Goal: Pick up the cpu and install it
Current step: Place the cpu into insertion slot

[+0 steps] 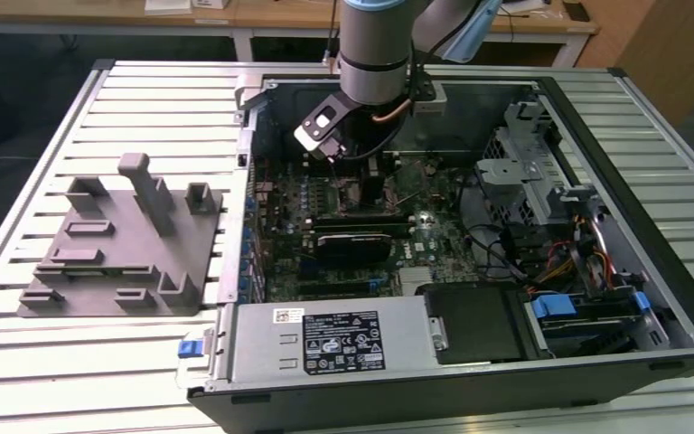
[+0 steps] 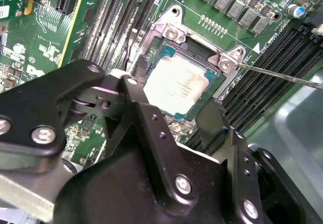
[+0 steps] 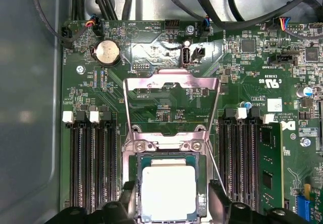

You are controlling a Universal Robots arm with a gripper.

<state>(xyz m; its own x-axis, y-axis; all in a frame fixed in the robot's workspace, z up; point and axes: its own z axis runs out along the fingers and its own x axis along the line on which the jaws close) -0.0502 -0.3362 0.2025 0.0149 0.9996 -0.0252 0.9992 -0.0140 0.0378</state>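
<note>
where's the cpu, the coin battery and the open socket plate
cpu [image 3: 168, 192]: first wrist view, middle of its silver top
coin battery [image 3: 107, 52]: first wrist view, centre of its round face
socket plate [image 3: 139, 82]: first wrist view, cross bar at the free end of the swung-open frame

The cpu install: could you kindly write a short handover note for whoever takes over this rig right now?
Gripper: open, its fingers on either side of the socket, apart from the cpu.
The cpu: lying flat in the socket, not held.
Done: the cpu is set in place; I cannot tell whether it is fully seated.
Left: the retention frame stands flipped open and the wire lever is unlatched, so the socket is not yet closed.
</note>
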